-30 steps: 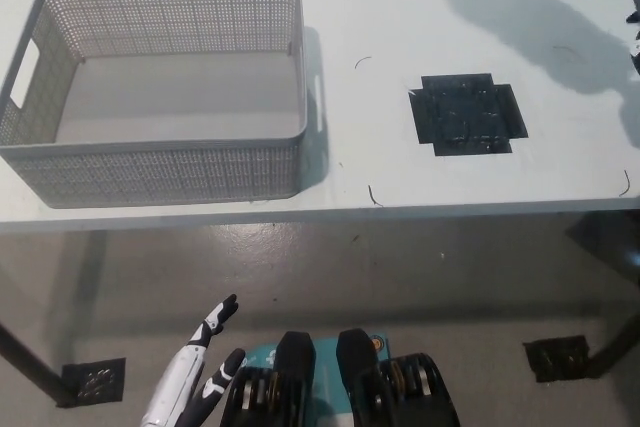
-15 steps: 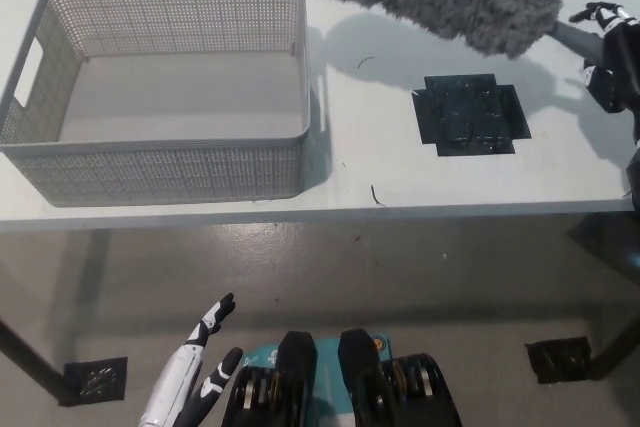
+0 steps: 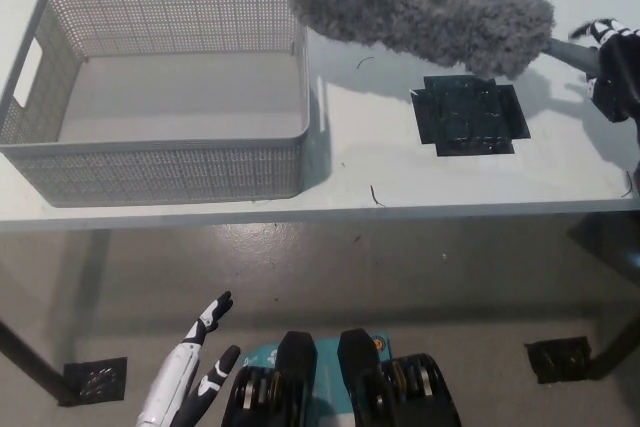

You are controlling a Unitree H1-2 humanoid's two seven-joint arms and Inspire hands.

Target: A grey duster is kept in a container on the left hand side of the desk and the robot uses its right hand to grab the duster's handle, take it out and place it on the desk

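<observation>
Your left robot hand is white and slim, banded with black near its tips; your right robot hand is black with small white patches.

Bright, even light from above on a pale desk, soft grey shadow just beneath the fluffy duster, darker shadow along the basket's right side, dimmer floor below with faint sheen, focus mostly sharp.

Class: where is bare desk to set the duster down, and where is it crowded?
Free: the desk between basket and black patch, and its front strip. Crowded: left side, filled by the basket; duster overhangs the back.
</observation>
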